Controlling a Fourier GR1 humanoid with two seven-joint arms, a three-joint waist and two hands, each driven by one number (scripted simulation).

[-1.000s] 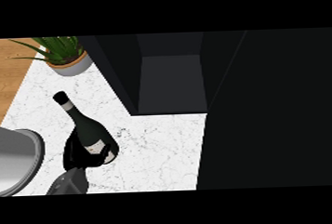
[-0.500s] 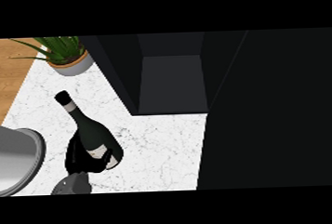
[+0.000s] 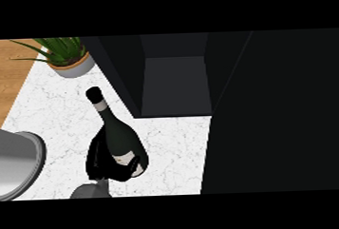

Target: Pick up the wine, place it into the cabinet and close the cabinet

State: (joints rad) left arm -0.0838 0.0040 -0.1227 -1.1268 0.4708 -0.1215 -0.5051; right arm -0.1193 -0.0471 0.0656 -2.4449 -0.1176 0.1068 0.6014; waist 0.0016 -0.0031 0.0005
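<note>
Black fingers of the left hand curl round the lower body of the dark green glass wine bottle, which is held above the white marbled tabletop, neck tilted toward the upper left. Just to its right is the open dark cabinet. A potted green plant sits beyond; a grey forearm shows at the bottom.

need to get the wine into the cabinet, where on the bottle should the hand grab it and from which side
Grip the wine bottle round its wide lower body, where the hand already curls, coming from the view's lower left. The neck is thin and points up toward the potted plant, so it offers less to hold. The open cabinet stands to the bottle's right, so that side is probably best kept free.
</note>
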